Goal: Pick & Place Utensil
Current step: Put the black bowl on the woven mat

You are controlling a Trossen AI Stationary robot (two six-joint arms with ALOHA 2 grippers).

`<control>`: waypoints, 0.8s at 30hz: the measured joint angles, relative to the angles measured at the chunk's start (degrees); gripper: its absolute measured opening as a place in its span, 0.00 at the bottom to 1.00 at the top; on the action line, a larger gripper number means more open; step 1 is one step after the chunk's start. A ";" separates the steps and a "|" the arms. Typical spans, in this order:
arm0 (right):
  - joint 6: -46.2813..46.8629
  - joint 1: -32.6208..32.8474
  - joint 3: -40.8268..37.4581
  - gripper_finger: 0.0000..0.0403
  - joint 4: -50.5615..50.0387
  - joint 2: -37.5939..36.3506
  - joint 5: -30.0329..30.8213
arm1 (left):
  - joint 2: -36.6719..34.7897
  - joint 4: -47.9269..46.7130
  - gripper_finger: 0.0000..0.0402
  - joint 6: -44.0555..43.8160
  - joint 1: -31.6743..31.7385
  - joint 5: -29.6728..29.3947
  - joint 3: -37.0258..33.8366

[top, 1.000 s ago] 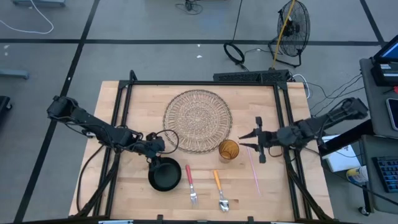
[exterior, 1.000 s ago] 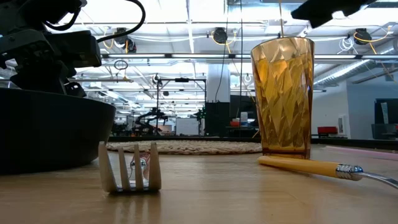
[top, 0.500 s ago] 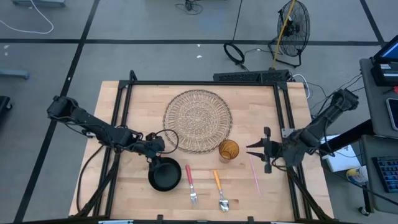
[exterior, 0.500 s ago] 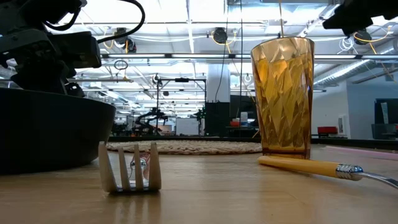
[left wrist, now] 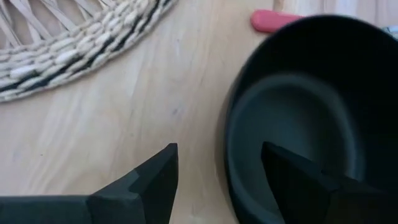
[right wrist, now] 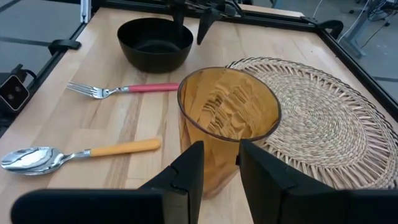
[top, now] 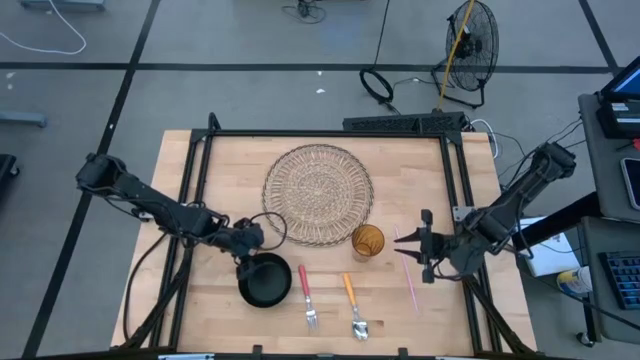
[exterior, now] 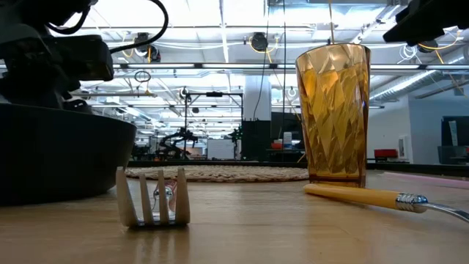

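A red-handled fork (top: pixel 307 294) and an orange-handled spoon (top: pixel 353 305) lie flat on the table near its near edge. A thin pink stick (top: pixel 409 278) lies to their right. My right gripper (top: pixel 413 246) is open and hovers over the stick's far end, just right of the amber cup (top: pixel 367 241); in its wrist view the cup (right wrist: pixel 227 121) stands right ahead of the open fingers (right wrist: pixel 219 149). My left gripper (top: pixel 252 243) is open at the far rim of the black bowl (top: pixel 264 280). Its fingers (left wrist: pixel 219 152) stand either side of the rim (left wrist: pixel 229 155); no touch shows.
A round woven placemat (top: pixel 318 193) lies at the table's far middle, with the cup standing by its near right edge. Black frame rails (top: pixel 455 190) run along the table's sides. Bare wood shows at the near left and near right corners.
My right gripper has come toward the near edge, from beside the placemat's right edge to a spot over the pink stick's far end, as its arm folded back. It has stayed open. Nothing on the table has shifted.
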 joint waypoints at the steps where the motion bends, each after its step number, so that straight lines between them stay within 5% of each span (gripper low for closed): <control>1: 0.00 0.00 0.00 0.22 0.00 0.17 0.00 | 0.11 -0.16 0.56 -0.09 -0.14 -0.01 -0.01; 10: -0.32 -0.02 -0.02 0.22 0.41 0.40 -0.03 | 3.71 0.37 0.34 -1.59 -0.90 0.43 -0.04; 24: -0.66 -0.02 -0.02 0.22 0.42 0.38 -0.04 | 4.62 1.14 0.15 -0.65 -0.90 0.60 -0.04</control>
